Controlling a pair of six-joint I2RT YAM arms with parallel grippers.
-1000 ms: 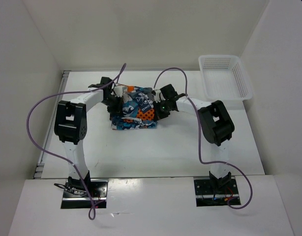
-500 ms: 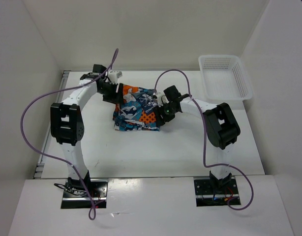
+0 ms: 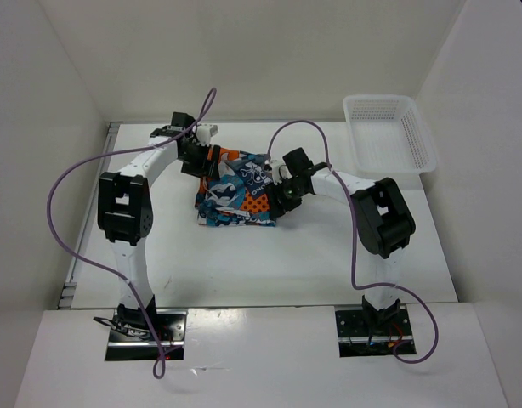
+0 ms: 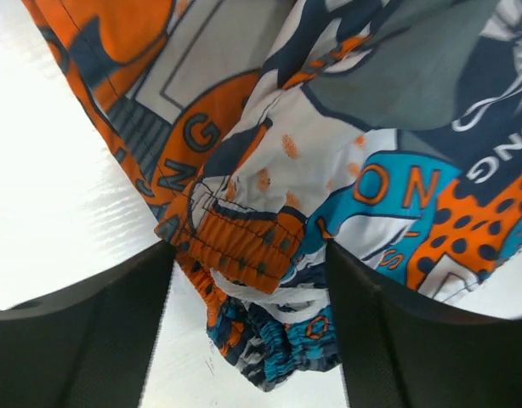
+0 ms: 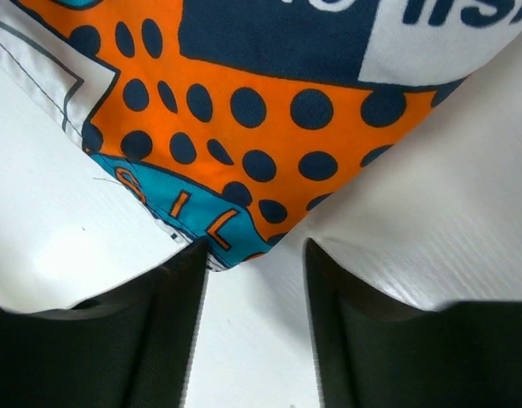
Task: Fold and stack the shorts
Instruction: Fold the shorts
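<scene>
The shorts (image 3: 237, 194), in a teal, orange, white and dark grey print, lie in a folded bundle on the white table at mid-back. My left gripper (image 3: 207, 163) hovers at their far left edge, open. In the left wrist view the orange elastic waistband (image 4: 244, 248) and bunched folds lie between the spread fingers (image 4: 91, 331), not pinched. My right gripper (image 3: 277, 195) sits at the bundle's right edge, also open. In the right wrist view a dotted orange and teal corner of the shorts (image 5: 244, 170) ends just at the left fingertip (image 5: 189, 263), with bare table between the jaws.
A white plastic mesh basket (image 3: 418, 140) stands at the back right corner. White walls close in the table (image 3: 244, 263) on the left, back and right. Purple cables loop off both arms above the table.
Both grippers have opened and let go of the shorts, which now lie folded on the table. The left gripper has drawn back to the far left edge; the right has shifted slightly right.
</scene>
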